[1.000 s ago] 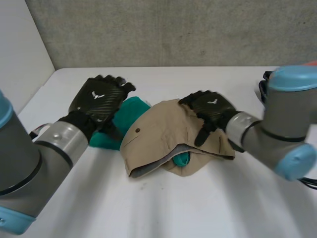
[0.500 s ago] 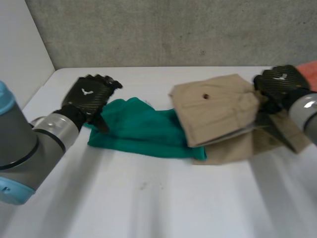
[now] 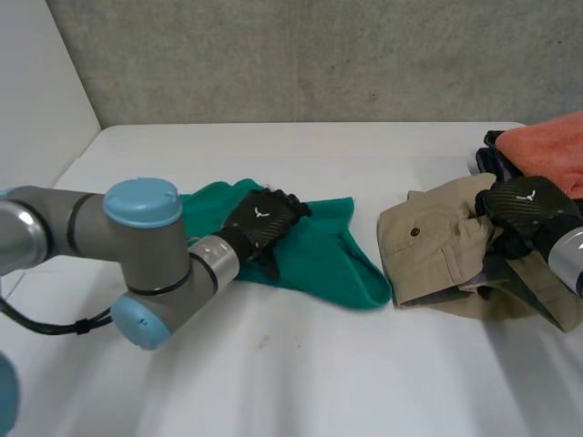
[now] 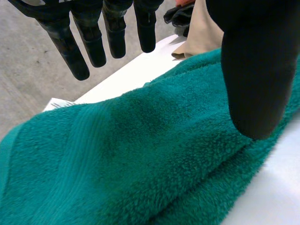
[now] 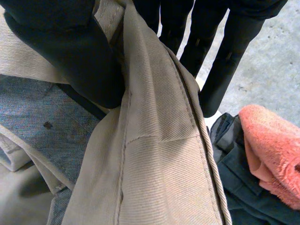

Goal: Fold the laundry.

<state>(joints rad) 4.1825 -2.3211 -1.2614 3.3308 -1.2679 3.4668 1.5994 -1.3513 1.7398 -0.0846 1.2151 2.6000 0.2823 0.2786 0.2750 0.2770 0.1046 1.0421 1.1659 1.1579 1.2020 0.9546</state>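
A teal towel (image 3: pixel 319 246) lies crumpled on the white table (image 3: pixel 291 382), left of centre. My left hand (image 3: pixel 260 223) hovers over its left part, fingers straight and open; in the left wrist view the fingers (image 4: pixel 93 42) hang just above the teal towel (image 4: pixel 140 154). A beige garment (image 3: pixel 437 246) with a button lies bunched at the right. My right hand (image 3: pixel 524 209) is shut on its right edge. In the right wrist view the thumb (image 5: pixel 70 56) and fingers pinch a seamed fold of the beige garment (image 5: pixel 159 164), whose grey lining shows beneath.
An orange towel (image 3: pixel 551 150) lies on a dark garment (image 3: pixel 492 155) at the table's far right; both also sit past my right hand's fingertips, the orange towel (image 5: pixel 272 145) over the dark garment (image 5: pixel 243 187). A grey wall runs behind the table.
My right hand closed on the beige garment and dragged it right, off the teal towel. My left hand moved right, over the towel.
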